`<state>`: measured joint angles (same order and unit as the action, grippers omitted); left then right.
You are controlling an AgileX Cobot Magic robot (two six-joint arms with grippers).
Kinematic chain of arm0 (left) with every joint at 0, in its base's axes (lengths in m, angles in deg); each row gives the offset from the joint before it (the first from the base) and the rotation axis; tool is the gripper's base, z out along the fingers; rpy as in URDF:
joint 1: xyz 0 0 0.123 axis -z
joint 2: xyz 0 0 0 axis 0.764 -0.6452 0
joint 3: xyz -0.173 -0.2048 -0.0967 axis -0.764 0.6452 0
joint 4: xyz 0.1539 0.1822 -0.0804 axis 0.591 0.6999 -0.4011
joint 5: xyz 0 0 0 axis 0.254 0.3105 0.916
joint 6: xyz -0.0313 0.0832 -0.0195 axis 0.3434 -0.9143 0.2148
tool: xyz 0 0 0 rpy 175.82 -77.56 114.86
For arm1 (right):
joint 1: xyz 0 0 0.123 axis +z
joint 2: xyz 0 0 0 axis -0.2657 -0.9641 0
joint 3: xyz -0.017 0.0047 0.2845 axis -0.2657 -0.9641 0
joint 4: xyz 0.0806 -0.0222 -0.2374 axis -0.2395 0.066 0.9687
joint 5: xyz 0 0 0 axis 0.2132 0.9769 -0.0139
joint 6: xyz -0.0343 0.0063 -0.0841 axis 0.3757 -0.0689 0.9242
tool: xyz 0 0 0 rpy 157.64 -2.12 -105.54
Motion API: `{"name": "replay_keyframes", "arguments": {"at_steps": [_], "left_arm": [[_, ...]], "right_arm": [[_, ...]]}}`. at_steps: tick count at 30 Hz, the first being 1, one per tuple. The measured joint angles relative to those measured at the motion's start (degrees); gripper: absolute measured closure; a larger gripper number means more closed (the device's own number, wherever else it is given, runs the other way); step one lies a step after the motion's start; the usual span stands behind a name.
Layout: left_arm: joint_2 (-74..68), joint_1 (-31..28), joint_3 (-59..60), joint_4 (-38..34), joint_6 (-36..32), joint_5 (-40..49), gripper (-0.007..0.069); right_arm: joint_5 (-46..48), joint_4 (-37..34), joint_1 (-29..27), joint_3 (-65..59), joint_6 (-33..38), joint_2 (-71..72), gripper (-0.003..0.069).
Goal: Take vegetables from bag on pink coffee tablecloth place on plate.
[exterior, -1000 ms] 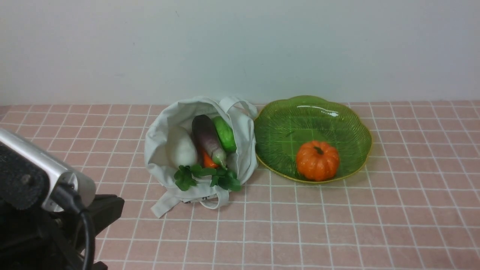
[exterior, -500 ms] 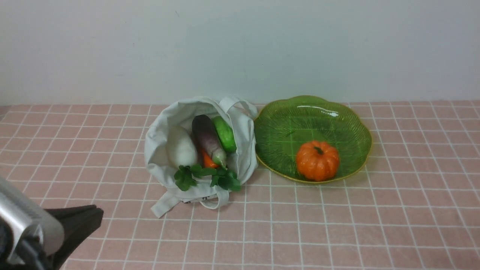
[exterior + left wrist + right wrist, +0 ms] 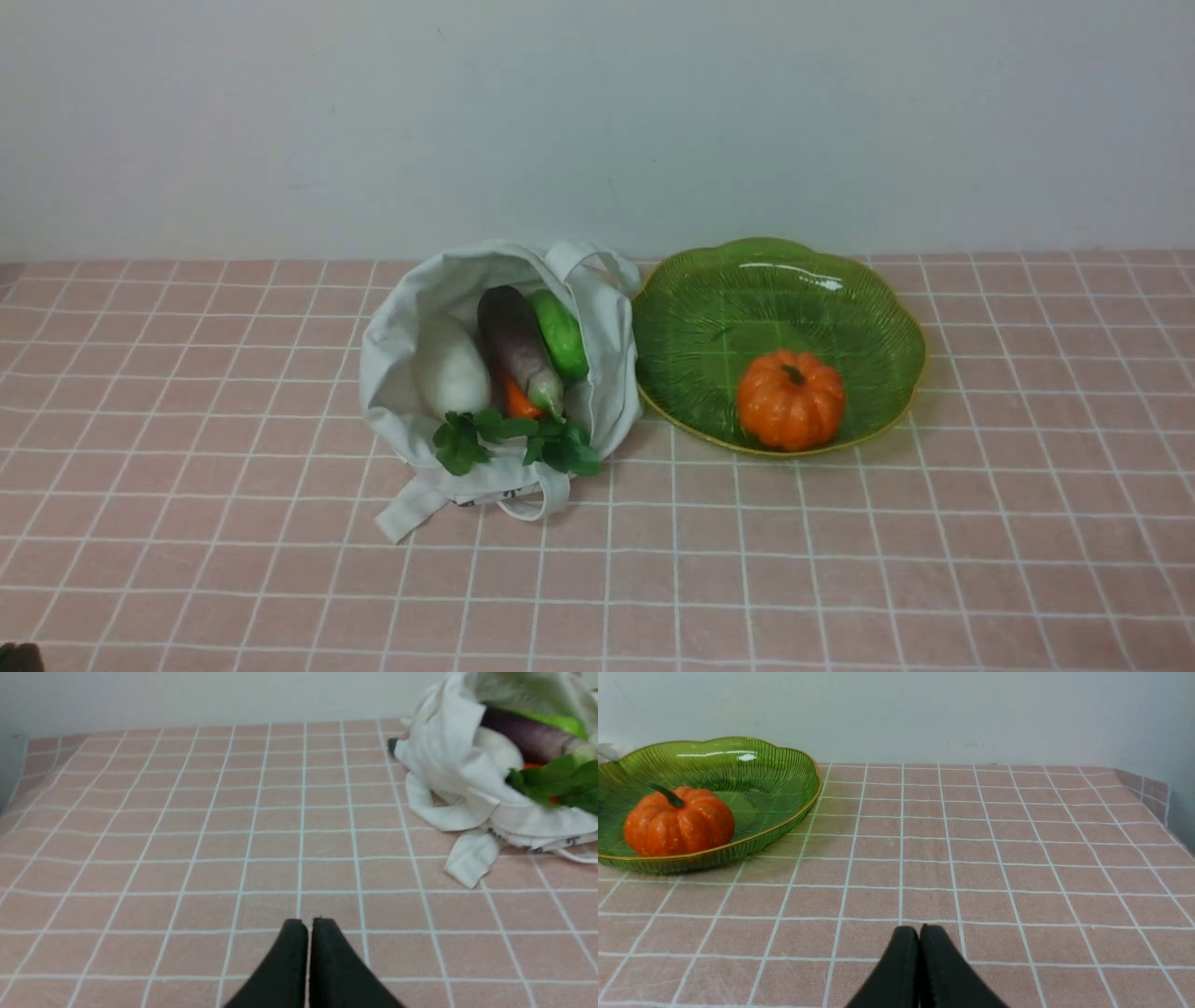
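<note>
Well, my black left gripper (image 3: 309, 926), closed on nothing, is nearer the dark purple eggplant (image 3: 519, 341), ahead toward one o'clock. Its long axis runs eleven to five.

Pink cloth (image 3: 672, 579) open in front — bag (image 3: 387, 373) crowds plate (image 3: 653, 401).

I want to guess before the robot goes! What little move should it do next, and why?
Maybe the robot should reach its left hand, empty and shut, toward the long purple toy eggplant, opening on the way. The eggplant lies uppermost in the soft off-white cloth bag, whose mouth is open.
</note>
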<state>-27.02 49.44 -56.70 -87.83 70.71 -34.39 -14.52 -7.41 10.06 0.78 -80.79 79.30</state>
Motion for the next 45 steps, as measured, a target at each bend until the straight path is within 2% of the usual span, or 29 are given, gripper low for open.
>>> {"name": "replay_keyframes", "arguments": {"at_steps": [45], "left_arm": [[0.0, -0.77, 1.92, -0.3, -0.32, -1.84, 0.0629]], "right_arm": [[0.0, 0.0, 0.0, 0.0, 0.0, 0.0, 0.0673]]}}
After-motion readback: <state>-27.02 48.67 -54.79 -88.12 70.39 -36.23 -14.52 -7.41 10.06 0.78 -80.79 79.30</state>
